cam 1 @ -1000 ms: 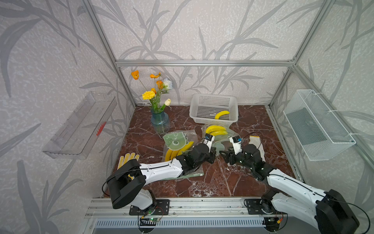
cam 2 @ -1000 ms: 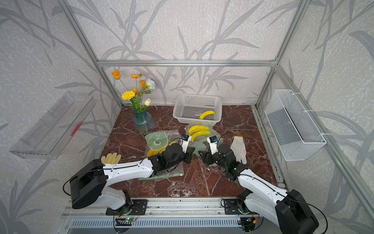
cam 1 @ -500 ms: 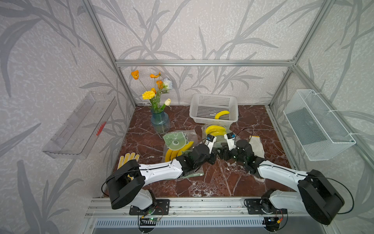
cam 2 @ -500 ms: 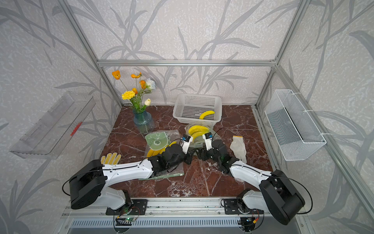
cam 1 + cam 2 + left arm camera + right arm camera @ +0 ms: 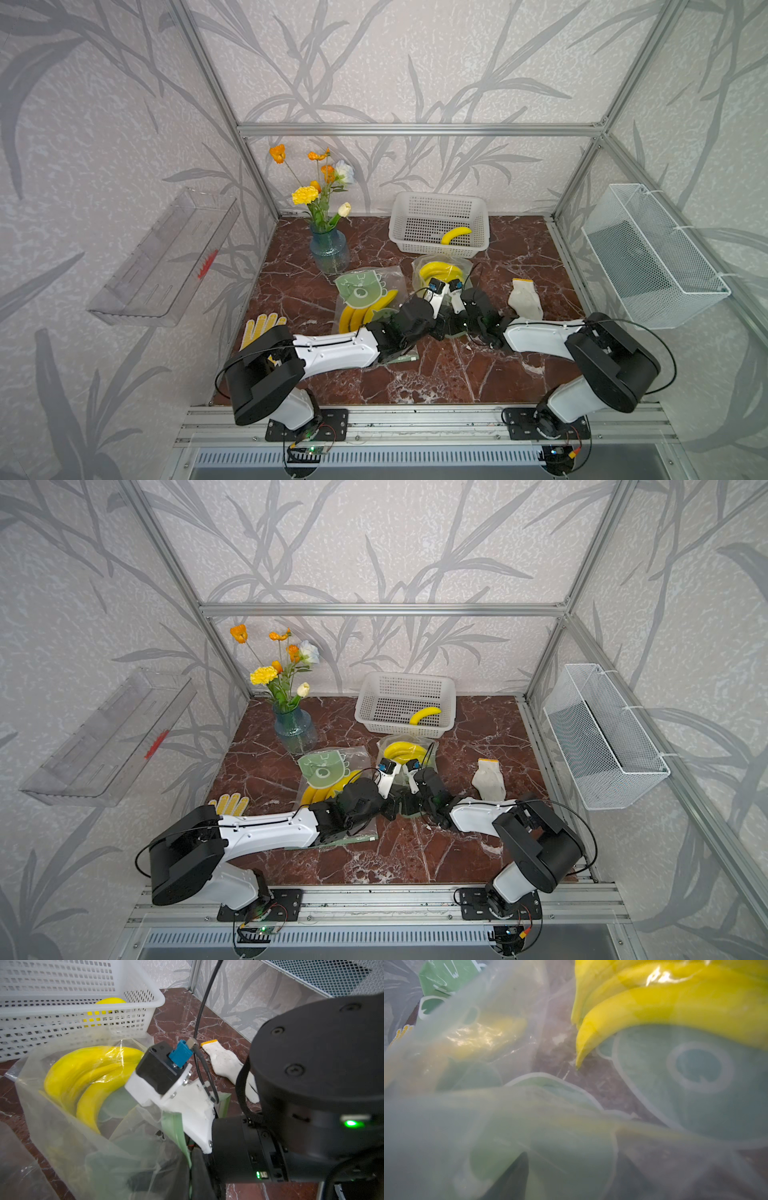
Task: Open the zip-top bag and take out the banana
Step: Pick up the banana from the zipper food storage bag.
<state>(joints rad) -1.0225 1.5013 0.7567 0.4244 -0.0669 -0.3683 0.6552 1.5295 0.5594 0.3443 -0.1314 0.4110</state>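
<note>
The left gripper (image 5: 439, 331) is clenched, seemingly on the mouth of the clear plastic zip-top bag (image 5: 62, 1126), which holds curved yellow bananas (image 5: 89, 1068) and lies mid-table just before the white perforated basket (image 5: 438, 194). Film hides the right gripper (image 5: 462, 328), so I cannot tell its state. It is best to part the lips steadily while keeping the bag pinned down; its green cartoon print (image 5: 699, 1088) shows no legible words.

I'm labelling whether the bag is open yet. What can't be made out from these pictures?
- Zip-top bag mouth: both wrists cover it in both top views; open or sealed unclear.
- Right gripper: bag film blurs the right wrist view; jaw spacing unreadable.
- Left gripper: fingertips behind film in the left wrist view.
- Bananas in the bag: overlapping, count uncertain.
</note>
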